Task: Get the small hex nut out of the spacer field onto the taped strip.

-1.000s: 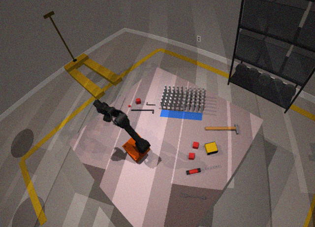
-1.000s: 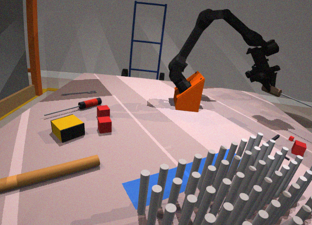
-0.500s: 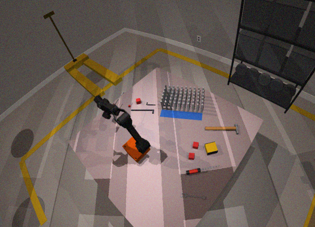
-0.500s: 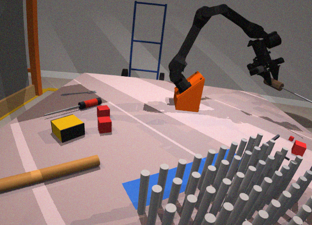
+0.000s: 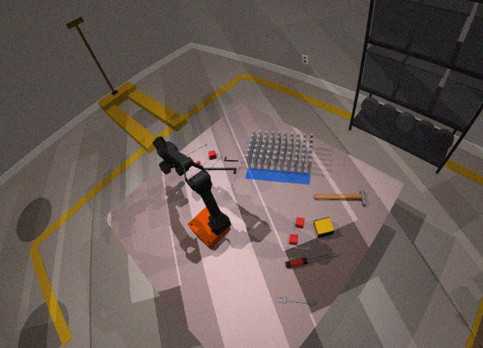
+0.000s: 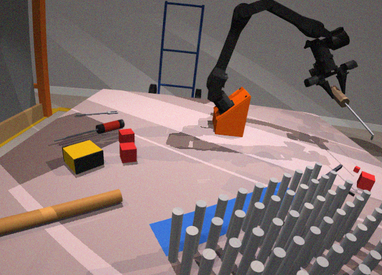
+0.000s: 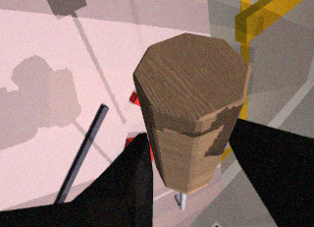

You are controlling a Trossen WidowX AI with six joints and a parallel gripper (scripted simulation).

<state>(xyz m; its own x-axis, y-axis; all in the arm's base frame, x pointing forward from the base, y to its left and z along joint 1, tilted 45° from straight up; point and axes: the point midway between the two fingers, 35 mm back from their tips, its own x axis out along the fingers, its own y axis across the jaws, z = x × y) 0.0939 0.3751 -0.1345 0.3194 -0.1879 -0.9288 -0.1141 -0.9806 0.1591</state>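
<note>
From my station I see a matte black arm [image 5: 201, 180] [image 6: 230, 39], with rounded, bulky joints and slimmer links between them. Its foot is a bright orange wedge-shaped base [image 5: 199, 224] [image 6: 231, 124], with small dark holes on its sloping face. The jaws [image 6: 338, 92] are black too, with tapered, angular fingers. Stubby dark cylinders jut out beside them.

Pale pinkish counter [image 5: 241, 266] [image 6: 197, 170] [image 7: 39, 35], streaked with shadow
A hammer [image 5: 338, 197] [image 6: 61, 211], screwdriver [image 5: 296, 263] [image 6: 110, 126], yellow block [image 5: 324, 226] [image 6: 83, 156] and blue tape [image 5: 278, 176] [image 6: 160, 232] lie on it.
</note>
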